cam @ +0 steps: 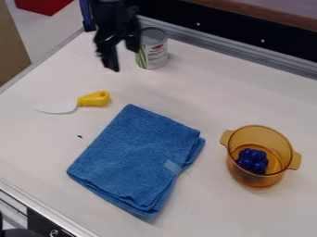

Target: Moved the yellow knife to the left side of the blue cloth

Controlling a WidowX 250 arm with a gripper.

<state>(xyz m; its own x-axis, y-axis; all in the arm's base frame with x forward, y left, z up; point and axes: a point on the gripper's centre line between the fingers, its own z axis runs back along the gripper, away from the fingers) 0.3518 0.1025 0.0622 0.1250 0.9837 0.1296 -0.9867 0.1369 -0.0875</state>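
And here is the yellow knife [93,99], flat on the white tabletop [241,92], over to the left of the blue cloth [137,157] and level with its far corner, with a narrow strip of table between them! Its stubby yellow handle points right, towards the cloth side, and the pale, rounded blade runs off to the left. The cloth lies folded in a thick, slanting rectangle, layers stacked along its near and right edges, a small lighter tag by the right-hand one. A tiny dark speck [80,136] sits just off its left edge, below the knife. Up beyond the knife, in the upper left, there's the black gripper [123,58], hanging down well apart from the handle, its fingers spread, white table showing between them. Right beside it stands a can [152,48], upright, silver on top, a red mark and some green on its label; whether the two touch, I cannot tell. Swing over to the right of the cloth and it's the amber see-through pot [250,134], upright, a handle on each side, a cluster of dark blue balls [252,160] inside at the bottom. Out to the edges now: a metal rail [248,54] lines the far side of the table, another [40,208] cuts across the near left corner, a brown panel [12,46] stands at the left, and something red [42,5] peeks in at the top left.
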